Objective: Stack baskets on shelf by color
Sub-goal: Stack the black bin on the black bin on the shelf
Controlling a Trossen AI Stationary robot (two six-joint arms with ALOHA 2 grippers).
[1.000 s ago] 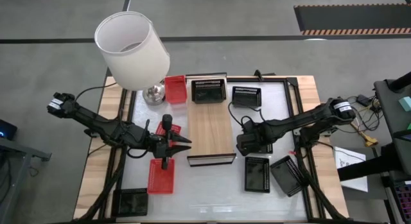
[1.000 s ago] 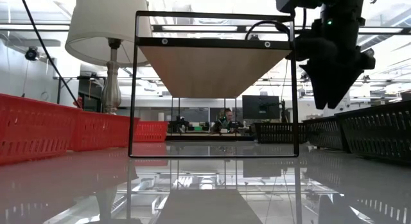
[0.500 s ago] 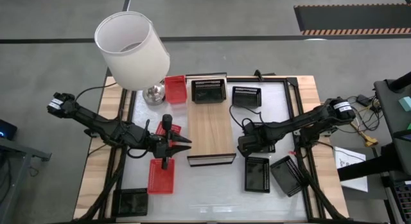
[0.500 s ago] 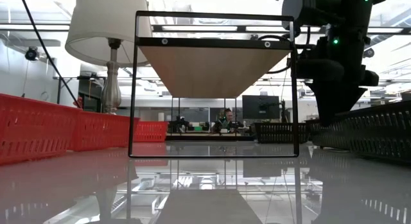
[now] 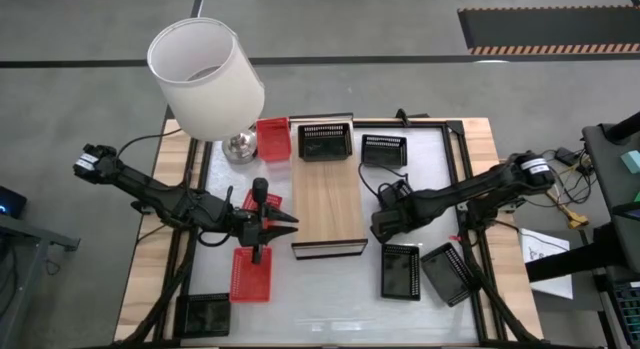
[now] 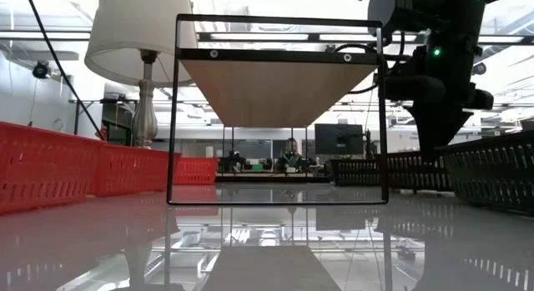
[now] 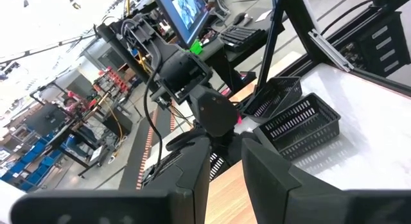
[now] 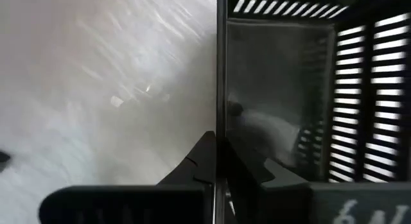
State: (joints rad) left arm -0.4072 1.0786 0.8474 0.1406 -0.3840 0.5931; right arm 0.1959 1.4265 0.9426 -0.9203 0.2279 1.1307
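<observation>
1. The step in hand looks like picking up a black basket (image 5: 400, 271) for the shelf (image 5: 327, 201). The right gripper (image 5: 385, 227) is low over the white table (image 5: 330, 289), just beside the shelf's right edge and at the near end of that basket.

2. In the right wrist view the basket wall (image 8: 221, 70) runs straight between the right gripper's two fingers, one finger inside the basket and one outside on the bare table. The fingers have pinched the wall; the basket appears to rest on the table.

3. The shelf is a light-wood board in the middle of the table, with one black basket (image 5: 325, 142) at its far end. Another black basket (image 5: 384, 150) lies on the table beside it, and a fourth (image 5: 447, 273) sits tilted near the front right.

4. Red baskets lie to the left: one (image 5: 272, 139) by the lamp (image 5: 208, 81), one (image 5: 252, 273) at the front.

5. The left gripper (image 5: 283, 225) waits beside the shelf's left edge, fingers slightly apart and holding nothing.

6. The next move probably calls for a level lift over to the shelf's black stack.
</observation>
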